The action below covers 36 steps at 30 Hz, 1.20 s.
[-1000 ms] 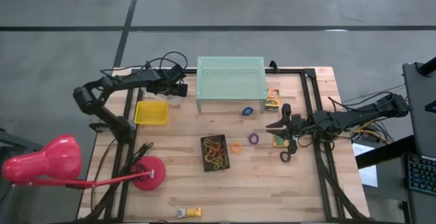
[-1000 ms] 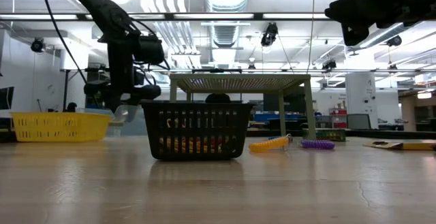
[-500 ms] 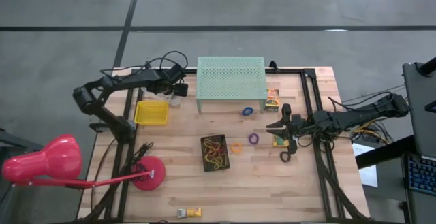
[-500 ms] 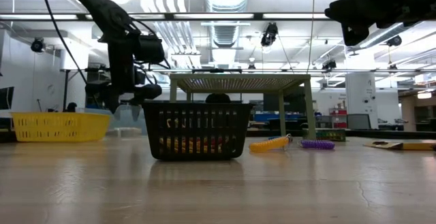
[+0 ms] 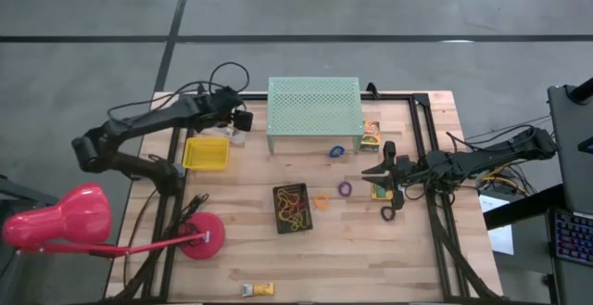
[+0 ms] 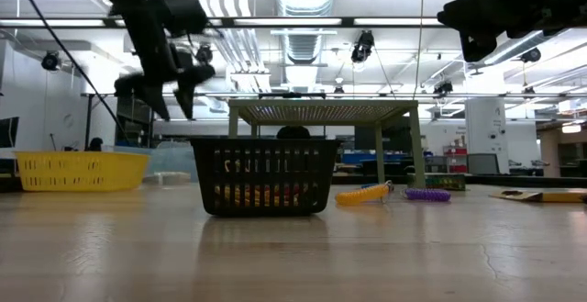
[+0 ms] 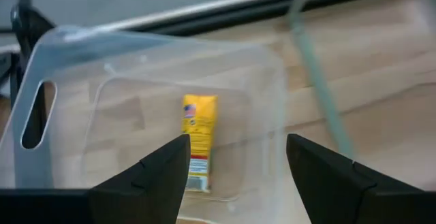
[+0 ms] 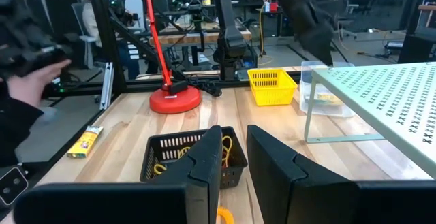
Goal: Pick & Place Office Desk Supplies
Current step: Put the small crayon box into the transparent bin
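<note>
Above the clear bin (image 7: 157,115), left gripper (image 7: 235,176) is hovering, fingers apart, empty; one yellow box (image 7: 198,142) is lying inside. Right gripper (image 5: 387,183) is waiting mid-table, fingers narrowly apart, holding nothing visible. Bands (image 5: 344,188) and another box (image 5: 258,289) are still lying loose.

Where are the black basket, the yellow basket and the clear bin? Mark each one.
black basket (image 6: 264,175): low view, on its front mesh wall.
yellow basket (image 5: 206,153): high view, on its floor.
clear bin (image 7: 266,115): left wrist view, on its see-through side wall.
</note>
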Available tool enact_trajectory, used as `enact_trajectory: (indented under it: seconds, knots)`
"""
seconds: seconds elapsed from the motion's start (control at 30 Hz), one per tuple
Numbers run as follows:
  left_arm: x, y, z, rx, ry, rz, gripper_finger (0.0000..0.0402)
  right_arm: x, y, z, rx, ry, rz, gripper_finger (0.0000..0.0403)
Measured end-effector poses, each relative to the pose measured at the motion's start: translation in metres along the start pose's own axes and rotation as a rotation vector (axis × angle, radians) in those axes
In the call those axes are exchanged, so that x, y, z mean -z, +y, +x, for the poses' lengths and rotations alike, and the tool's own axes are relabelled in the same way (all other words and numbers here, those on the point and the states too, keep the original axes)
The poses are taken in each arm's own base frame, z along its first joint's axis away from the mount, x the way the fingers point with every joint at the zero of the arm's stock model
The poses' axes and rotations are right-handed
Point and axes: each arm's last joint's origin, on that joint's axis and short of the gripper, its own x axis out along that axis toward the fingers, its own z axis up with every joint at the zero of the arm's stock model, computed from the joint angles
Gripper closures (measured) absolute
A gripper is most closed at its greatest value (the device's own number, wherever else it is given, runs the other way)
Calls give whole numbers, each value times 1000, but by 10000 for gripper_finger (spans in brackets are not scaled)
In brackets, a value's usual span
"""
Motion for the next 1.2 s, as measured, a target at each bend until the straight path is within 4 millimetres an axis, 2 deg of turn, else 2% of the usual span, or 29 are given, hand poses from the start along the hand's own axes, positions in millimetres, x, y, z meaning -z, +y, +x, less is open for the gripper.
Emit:
enact_trajectory:
  seconds: [0.23, 0.47, 0.8, 1.03, 1.2]
  knots:
    - [14, -9, -49, 159, -126, 109, 152, 0, 0, 0, 0, 1, 0, 335]
    - [50, -32, -90, 290, -235, 288, 152, 0, 0, 0, 0, 1, 0, 335]
    - [129, -65, -125, 499, -303, 618, 153, 1, 0, 0, 1, 8, -2, 335]
    - [187, -81, -141, 650, -279, 758, 154, 1, 0, 0, 1, 7, -2, 335]
    - [224, -93, -145, 699, -296, 770, 153, 1, 0, 0, 1, 8, -2, 335]
